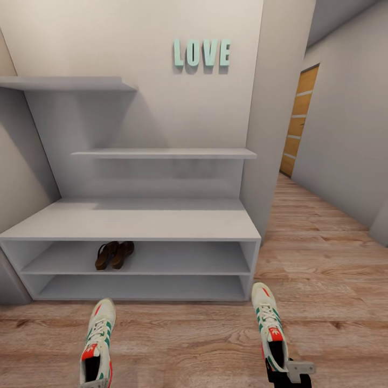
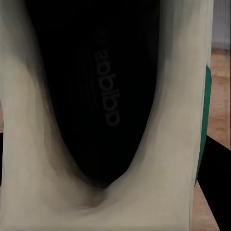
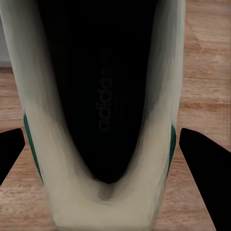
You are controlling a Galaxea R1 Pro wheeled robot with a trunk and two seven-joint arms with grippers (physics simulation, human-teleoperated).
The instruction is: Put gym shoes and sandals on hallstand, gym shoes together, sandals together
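Two white gym shoes with green stripes and red-orange patches hover low over the corridor floor (image 1: pixel 323 258), toes toward the hallstand (image 1: pixel 134 221). My right gripper (image 1: pixel 288 372) is shut on the heel of the right gym shoe (image 1: pixel 269 323). In the right wrist view its black fingers (image 3: pixel 207 178) flank that gym shoe (image 3: pixel 159 120). The left gym shoe (image 1: pixel 98 342) sits in my left gripper (image 2: pixel 103 149), with its dark insole (image 2: pixel 96 86) close to that camera and one finger (image 2: pixel 216 192) beside it. Both brown sandals (image 1: pixel 115 255) lie side by side on the hallstand's upper open shelf.
The hallstand has a wide bench top, a lower open shelf (image 1: pixel 140 288) and two staggered upper shelves (image 1: pixel 161 153). Pale LOVE letters (image 1: pixel 202 53) hang on the wall. The corridor runs off to the right toward a wooden door (image 1: pixel 299 124).
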